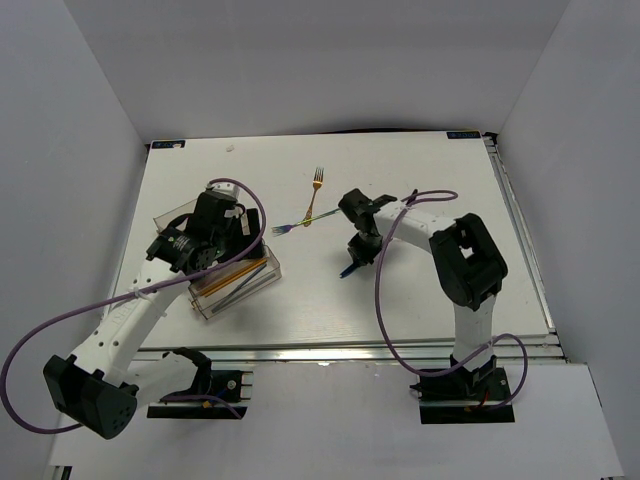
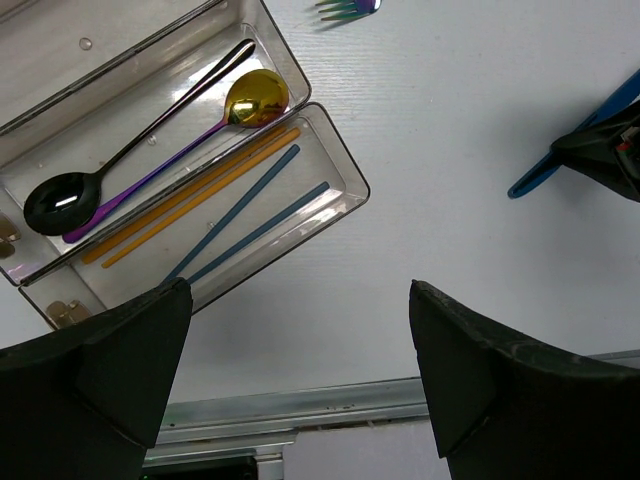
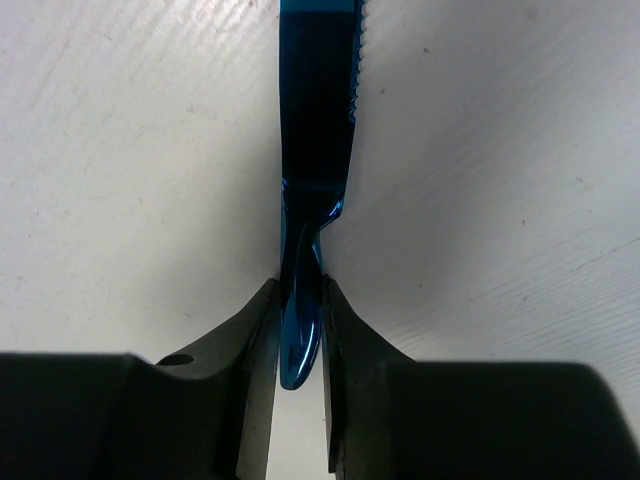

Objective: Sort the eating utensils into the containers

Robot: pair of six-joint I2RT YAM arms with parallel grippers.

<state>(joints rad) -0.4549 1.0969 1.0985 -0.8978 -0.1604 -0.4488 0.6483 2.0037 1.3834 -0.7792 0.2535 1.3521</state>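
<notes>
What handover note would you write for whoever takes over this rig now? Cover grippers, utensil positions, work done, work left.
Left gripper: open, empty, by the tray.
Right gripper: shut on the blue knife, at its handle.
Done: black spoon and gold-bowled spoon in one compartment; gold sticks and blue sticks in the next.
Left: the knife, plus gold fork and iridescent fork lying loose on the table.

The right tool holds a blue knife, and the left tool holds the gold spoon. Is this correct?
No. The right tool does hold the blue knife, but the left tool is open and holds nothing. The left wrist view shows the gold spoon lying in the tray.
</notes>
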